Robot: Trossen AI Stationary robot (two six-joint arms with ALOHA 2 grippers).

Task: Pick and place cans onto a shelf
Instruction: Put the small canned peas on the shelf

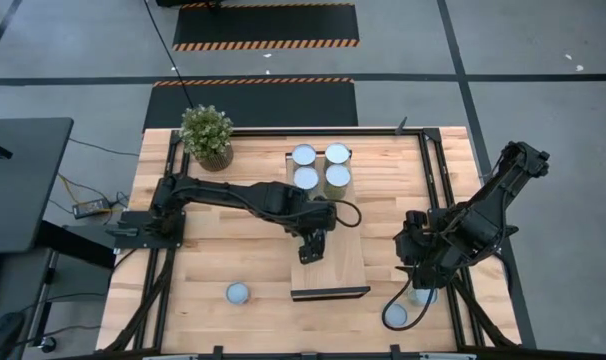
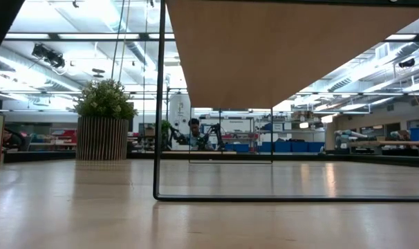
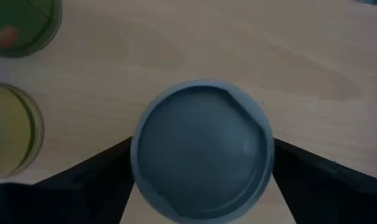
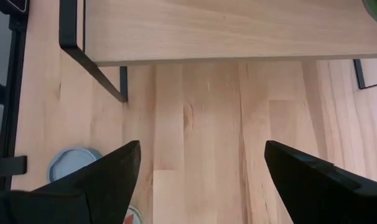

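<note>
A: Left arm is extended across the surface, left tool poised over the shelf. Fingers are spread either side of a can, apparently not gripped.

B: Right arm is folded at the right edge, right tool spread, nothing held. Two cans are seen beneath it, a lone can front-left.

A: Four cans are grouped at the shelf's far end. In the low view the shelf's underside and the plant are shown.

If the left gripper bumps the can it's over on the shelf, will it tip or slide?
The can looks squat and stands upright on the shelf, so it would probably slide rather than tip. Its smooth metal lid suggests rigid, slippery sides. The left gripper straddles it with fingers open.
</note>
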